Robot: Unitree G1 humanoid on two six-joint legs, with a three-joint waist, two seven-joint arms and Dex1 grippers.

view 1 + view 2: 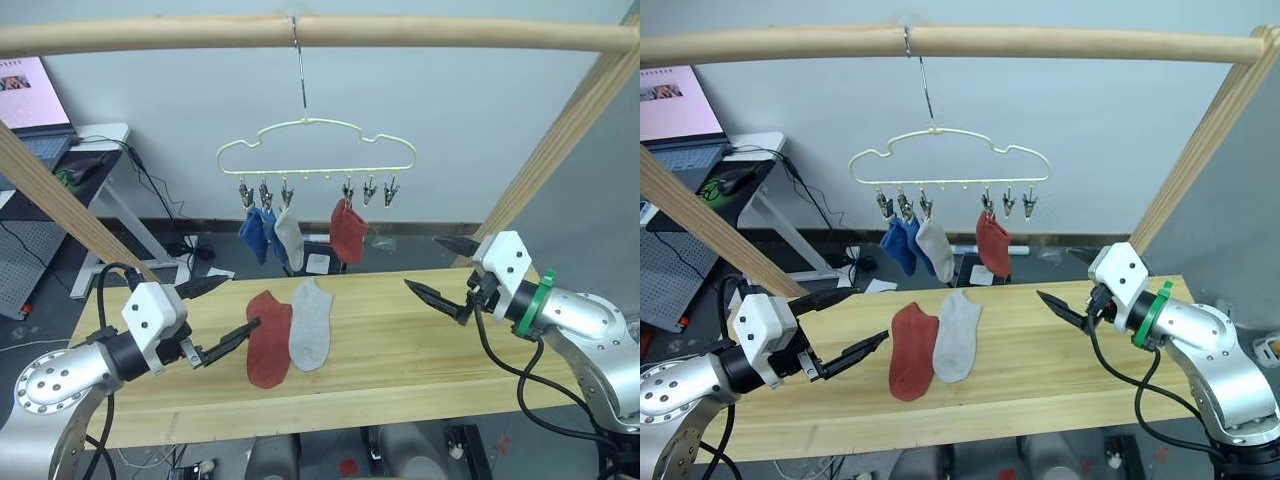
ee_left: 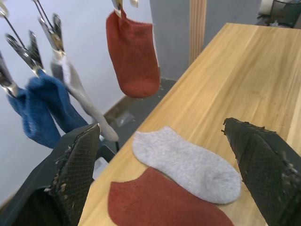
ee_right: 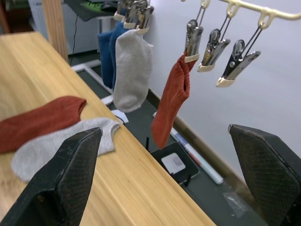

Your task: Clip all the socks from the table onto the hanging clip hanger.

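The pale-yellow clip hanger hangs by its hook from the top pole. Two blue socks, a grey sock and a rust-red sock hang from its clips; the two rightmost clips hold nothing. On the table a rust-red sock and a light grey sock lie flat side by side. My left gripper is open just left of the rust-red sock, its lower fingertip near the sock's edge. My right gripper is open above the table's right part, apart from the socks.
A wooden frame surrounds the table: a top pole and slanted poles at left and right. Behind at the left stands a desk with a laptop. Cables lie on the floor beyond the table.
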